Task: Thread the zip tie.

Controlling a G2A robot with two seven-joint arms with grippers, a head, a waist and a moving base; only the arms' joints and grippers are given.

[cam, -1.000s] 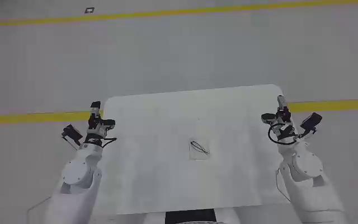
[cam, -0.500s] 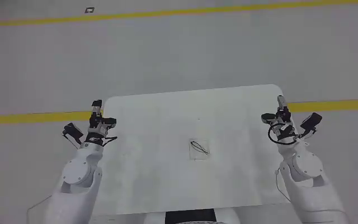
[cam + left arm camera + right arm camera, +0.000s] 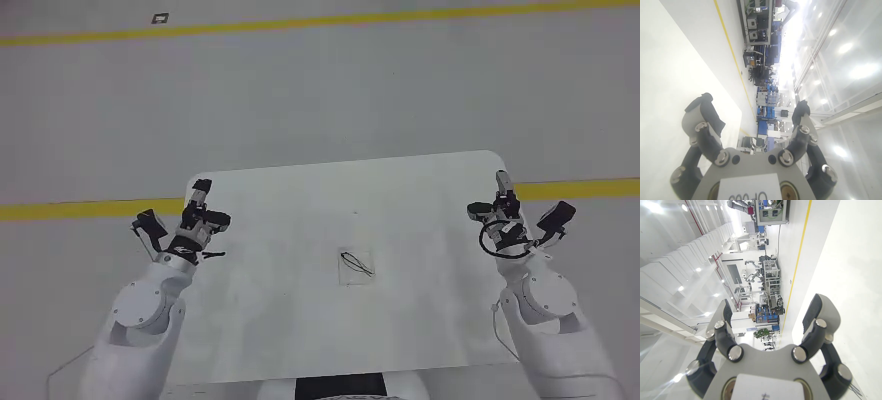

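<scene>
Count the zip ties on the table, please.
1. A black zip tie lies loose near the middle of the white table. Nothing stands there that could hide another.

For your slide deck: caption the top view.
Zip tie lies on the table between open left gripper and open right gripper.

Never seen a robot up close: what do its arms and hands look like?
The left arm and right arm are smooth white, with rounded joints. The left hand and right hand have grey bases, silver screws, black links, two dark-padded fingers. A black cable loops at the right wrist.
</scene>
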